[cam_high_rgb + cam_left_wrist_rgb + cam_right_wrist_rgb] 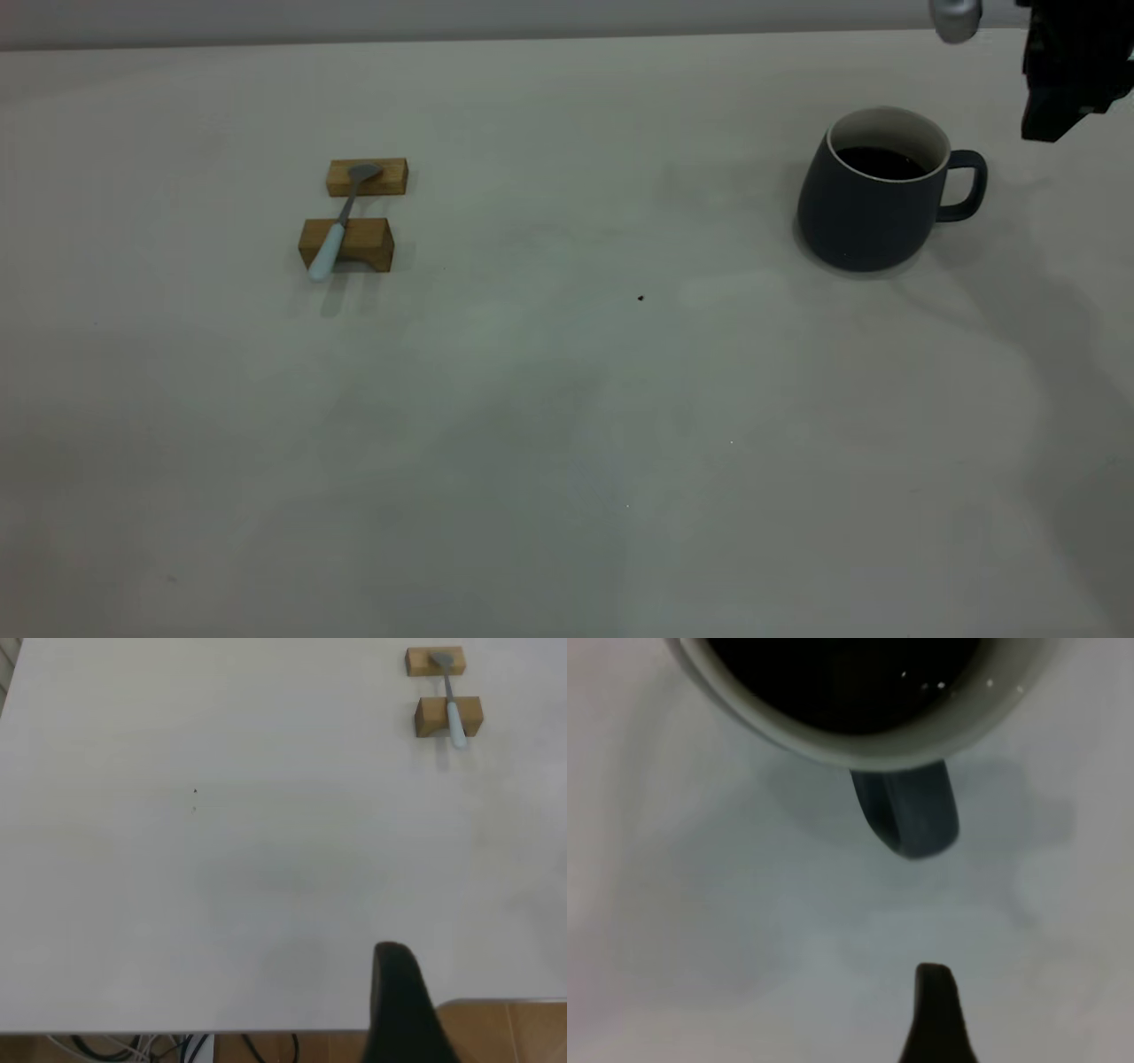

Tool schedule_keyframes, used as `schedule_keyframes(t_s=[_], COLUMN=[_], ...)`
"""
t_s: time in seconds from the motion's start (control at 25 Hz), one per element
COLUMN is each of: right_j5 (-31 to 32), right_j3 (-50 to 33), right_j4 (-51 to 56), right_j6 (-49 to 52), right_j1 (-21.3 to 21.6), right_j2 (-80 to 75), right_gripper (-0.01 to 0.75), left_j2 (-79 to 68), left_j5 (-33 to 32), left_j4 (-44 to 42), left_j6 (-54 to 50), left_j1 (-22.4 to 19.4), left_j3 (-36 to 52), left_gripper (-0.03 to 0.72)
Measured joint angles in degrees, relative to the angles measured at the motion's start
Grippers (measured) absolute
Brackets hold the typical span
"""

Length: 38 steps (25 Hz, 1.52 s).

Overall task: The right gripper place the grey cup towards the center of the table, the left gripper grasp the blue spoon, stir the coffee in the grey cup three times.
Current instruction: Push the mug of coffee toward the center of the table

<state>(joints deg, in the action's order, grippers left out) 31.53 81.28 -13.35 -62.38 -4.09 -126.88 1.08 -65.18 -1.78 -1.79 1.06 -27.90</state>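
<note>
The blue spoon lies untouched across two wooden blocks at the table's left. At the right stands the grey cup, coffee inside. The right gripper hovers above its handle; whether its fingers are apart cannot be told. Step one seems underway: next, descend and grip the handle.

Right gripper was black and boxy with one pale silver-grey rounded part; left gripper showed a black tapered finger.
</note>
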Motion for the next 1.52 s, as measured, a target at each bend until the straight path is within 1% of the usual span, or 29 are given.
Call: schedule_keyframes(t_s=[0.44,0.8,0.92,1.04,1.16,1.36,1.52], right_j5=[-4.39,-5.13,-5.33,-5.39,-5.27,-4.54,-4.01], right_j3=[0.46,0.46,0.46,0.46,0.46,0.46,0.56], right_j4=[0.54,2.86,3.08,3.44,4.16,4.33,4.64], right_j6=[-7.43,-8.05,-8.05,-8.05,-8.05,-7.5,-6.67], right_j1=[-1.49,-3.23,-3.3,-3.37,-3.37,-3.41,-4.13], right_j2=[-4.22,-5.47,-6.31,-7.01,-7.15,-7.15,-7.15], right_gripper=[0.591,0.59,0.57,0.523,0.43,0.179,0.172], left_j2=[0.0,0.0,0.0,0.0,0.0,0.0,0.0], left_j5=[0.0,0.0,0.0,0.0,0.0,0.0,0.0], left_j4=[0.0,0.0,0.0,0.0,0.0,0.0,0.0], left_j6=[0.0,0.0,0.0,0.0,0.0,0.0,0.0], left_j1=[0.0,0.0,0.0,0.0,0.0,0.0,0.0], left_j3=[0.0,0.0,0.0,0.0,0.0,0.0,0.0], left_gripper=[0.515,0.515,0.515,0.515,0.515,0.515,0.515])
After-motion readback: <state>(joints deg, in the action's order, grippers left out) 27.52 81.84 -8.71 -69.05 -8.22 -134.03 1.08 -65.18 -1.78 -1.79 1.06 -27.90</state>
